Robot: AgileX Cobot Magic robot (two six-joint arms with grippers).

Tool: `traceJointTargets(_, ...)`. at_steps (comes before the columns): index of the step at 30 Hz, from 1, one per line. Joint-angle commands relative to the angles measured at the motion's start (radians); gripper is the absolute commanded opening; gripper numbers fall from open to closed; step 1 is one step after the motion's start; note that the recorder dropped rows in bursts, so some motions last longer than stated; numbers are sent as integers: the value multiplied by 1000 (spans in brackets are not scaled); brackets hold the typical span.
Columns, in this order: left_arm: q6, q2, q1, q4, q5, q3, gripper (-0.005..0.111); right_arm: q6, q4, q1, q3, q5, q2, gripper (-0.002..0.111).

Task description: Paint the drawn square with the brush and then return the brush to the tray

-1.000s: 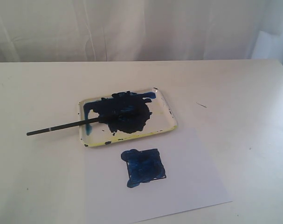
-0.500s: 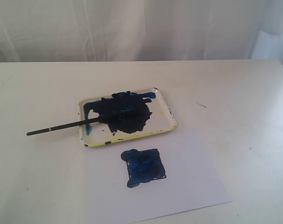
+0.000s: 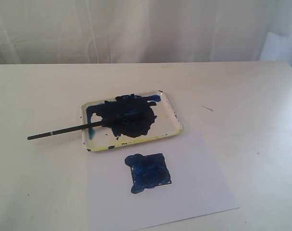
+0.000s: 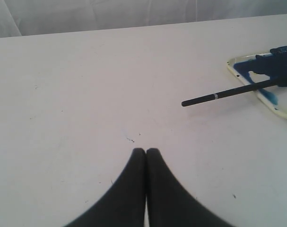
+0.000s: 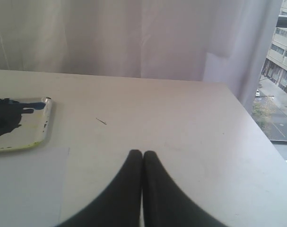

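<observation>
Drawn square (image 3: 148,172) nearest me, on the paper sheet (image 3: 194,192), filled w/ streaky blue. Just beyond it I see the tray (image 3: 177,126) w/ a dark-blue blot (image 3: 129,118); brush (image 3: 64,130) lies bristles in the paint, handle poking left past the rim over the table (image 3: 40,86). L gripper (image 4: 146,151) and R gripper (image 5: 142,153): fingers pressed together, nothing held, both away from brush.

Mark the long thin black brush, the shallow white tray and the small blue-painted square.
long thin black brush (image 3: 69,129): exterior view, middle of its handle.
shallow white tray (image 3: 167,117): exterior view, bare white patch of its floor.
small blue-painted square (image 3: 148,172): exterior view, its centre.
</observation>
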Motion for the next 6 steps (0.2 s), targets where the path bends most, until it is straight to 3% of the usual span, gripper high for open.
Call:
traceJointTargets(1,1,-5,-6,-9,4,3,0,4,3,5,7,3,-4,0)
traceJointTargets(6,1,-5,-6,-9,4,3,0,-14,3,5,7,4,-4,0)
